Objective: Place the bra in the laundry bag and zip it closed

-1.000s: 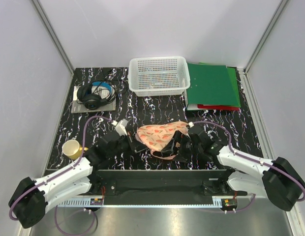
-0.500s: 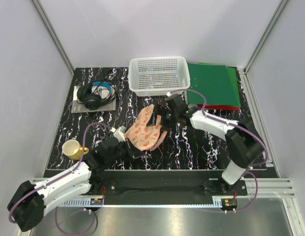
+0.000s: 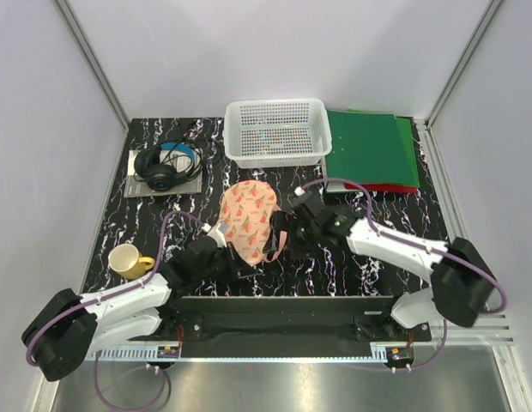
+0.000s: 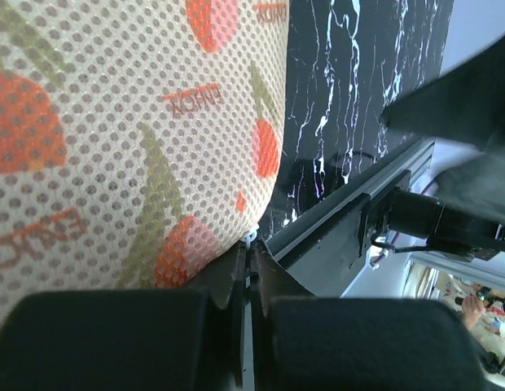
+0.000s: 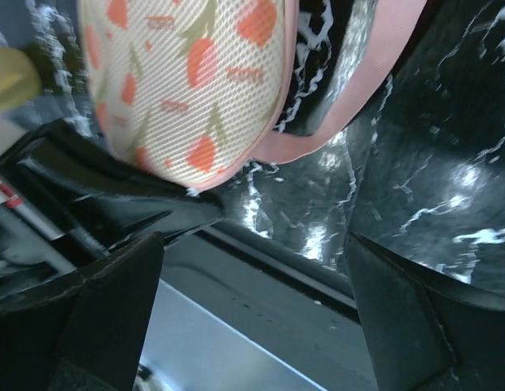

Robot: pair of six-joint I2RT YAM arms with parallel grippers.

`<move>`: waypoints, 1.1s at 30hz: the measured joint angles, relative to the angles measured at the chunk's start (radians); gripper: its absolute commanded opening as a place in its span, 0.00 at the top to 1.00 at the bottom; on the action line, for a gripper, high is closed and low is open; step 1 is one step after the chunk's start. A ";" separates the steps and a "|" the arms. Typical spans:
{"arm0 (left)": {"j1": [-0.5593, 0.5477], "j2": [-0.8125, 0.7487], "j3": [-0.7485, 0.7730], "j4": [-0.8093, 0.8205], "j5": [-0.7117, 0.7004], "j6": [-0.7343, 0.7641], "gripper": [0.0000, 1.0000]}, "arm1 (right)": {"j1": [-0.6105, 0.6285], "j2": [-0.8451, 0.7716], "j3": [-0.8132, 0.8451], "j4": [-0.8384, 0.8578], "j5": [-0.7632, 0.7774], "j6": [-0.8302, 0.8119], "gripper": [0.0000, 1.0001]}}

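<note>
The laundry bag (image 3: 248, 218), peach mesh fabric with a red print, lies folded over at the middle of the table; it fills the left wrist view (image 4: 130, 122) and shows in the right wrist view (image 5: 187, 90). My left gripper (image 3: 229, 256) is shut on its near edge (image 4: 252, 244). My right gripper (image 3: 282, 236) is open and empty just right of the bag, its fingers (image 5: 102, 314) spread wide over the table. A pink band (image 5: 362, 81) curves out beside the bag; I cannot tell whether it is the bra or the zip edge.
A white mesh basket (image 3: 275, 130) stands at the back centre. Green folders (image 3: 370, 150) lie at the back right. Headphones (image 3: 166, 166) on a pad lie at the back left. A yellow mug (image 3: 126, 260) stands at the front left.
The bag has been turned over toward the back left. My right gripper has stayed by the bag's right side. My left gripper has followed the bag's edge.
</note>
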State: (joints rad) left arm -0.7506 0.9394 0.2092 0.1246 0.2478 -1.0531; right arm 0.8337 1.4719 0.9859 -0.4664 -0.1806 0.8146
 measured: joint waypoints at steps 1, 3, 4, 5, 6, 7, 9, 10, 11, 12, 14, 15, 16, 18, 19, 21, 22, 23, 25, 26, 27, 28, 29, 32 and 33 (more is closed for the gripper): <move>-0.004 0.014 0.001 0.014 0.004 -0.001 1.00 | 0.008 -0.042 -0.055 0.059 -0.005 0.046 0.03; -0.009 0.035 0.003 0.035 0.009 -0.003 1.00 | 0.024 -0.103 -0.164 0.177 -0.013 0.156 0.14; -0.011 0.044 0.005 0.047 0.010 -0.005 1.00 | 0.032 -0.117 -0.221 0.250 -0.014 0.209 0.17; -0.014 0.051 0.007 0.057 0.011 -0.006 1.00 | 0.042 -0.118 -0.274 0.323 -0.014 0.266 0.19; -0.016 0.054 0.009 0.063 0.011 -0.006 1.00 | 0.051 -0.109 -0.303 0.368 -0.012 0.300 0.26; -0.018 0.056 0.011 0.069 0.011 -0.007 1.00 | 0.061 -0.094 -0.333 0.423 -0.006 0.338 0.28; -0.022 0.060 0.013 0.081 0.011 -0.010 1.00 | 0.083 -0.051 -0.359 0.508 0.008 0.388 0.34; -0.023 0.060 0.014 0.083 0.011 -0.011 1.00 | 0.092 -0.031 -0.362 0.548 0.014 0.406 0.35; -0.024 0.060 0.014 0.086 0.011 -0.013 1.00 | 0.101 -0.007 -0.362 0.603 0.019 0.428 0.35; -0.026 0.060 0.014 0.088 0.010 -0.013 1.00 | 0.109 0.011 -0.362 0.649 0.024 0.444 0.35; -0.029 0.059 0.014 0.090 0.011 -0.014 1.00 | 0.120 0.039 -0.362 0.719 0.034 0.470 0.36; -0.029 0.059 0.014 0.090 0.011 -0.014 1.00 | 0.125 0.051 -0.362 0.748 0.039 0.479 0.38; -0.029 0.059 0.014 0.090 0.011 -0.014 1.00 | 0.130 0.063 -0.362 0.772 0.042 0.489 0.45; -0.029 0.057 0.014 0.089 0.011 -0.015 1.00 | 0.136 0.082 -0.362 0.805 0.051 0.504 0.53; -0.030 0.055 0.014 0.090 0.011 -0.015 1.00 | 0.138 0.090 -0.362 0.820 0.057 0.515 0.61; -0.030 0.051 0.014 0.089 0.011 -0.015 1.00 | 0.138 0.100 -0.364 0.837 0.066 0.526 0.77; -0.030 0.049 0.014 0.089 0.011 -0.015 1.00 | 0.139 0.102 -0.368 0.843 0.073 0.537 0.90; -0.030 0.047 0.014 0.089 0.010 -0.015 1.00 | 0.139 0.102 -0.372 0.846 0.079 0.539 0.94; -0.030 0.042 0.014 0.087 0.009 -0.014 1.00 | 0.138 0.101 -0.381 0.850 0.091 0.553 1.00; -0.030 0.039 0.014 0.084 0.007 -0.014 1.00 | 0.137 0.100 -0.384 0.851 0.091 0.552 1.00; -0.029 0.035 0.014 0.078 0.006 -0.013 1.00 | 0.131 0.096 -0.387 0.850 0.085 0.552 1.00; -0.022 0.030 0.012 0.075 0.006 -0.010 1.00 | 0.121 0.089 -0.391 0.849 0.078 0.548 1.00; -0.009 0.021 0.009 0.067 0.008 -0.005 1.00 | 0.106 0.080 -0.397 0.847 0.062 0.541 1.00; 0.083 -0.053 -0.019 0.014 0.021 0.017 1.00 | 0.018 0.066 -0.412 0.840 -0.008 0.491 1.00; 0.124 -0.093 -0.031 -0.020 0.021 0.029 1.00 | -0.021 0.066 -0.412 0.834 -0.044 0.467 1.00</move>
State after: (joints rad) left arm -0.6266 0.8463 0.1780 0.1047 0.2684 -1.0237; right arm 0.8131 1.5383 0.5743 0.3679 -0.2245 1.2819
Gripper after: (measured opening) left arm 0.012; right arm 0.025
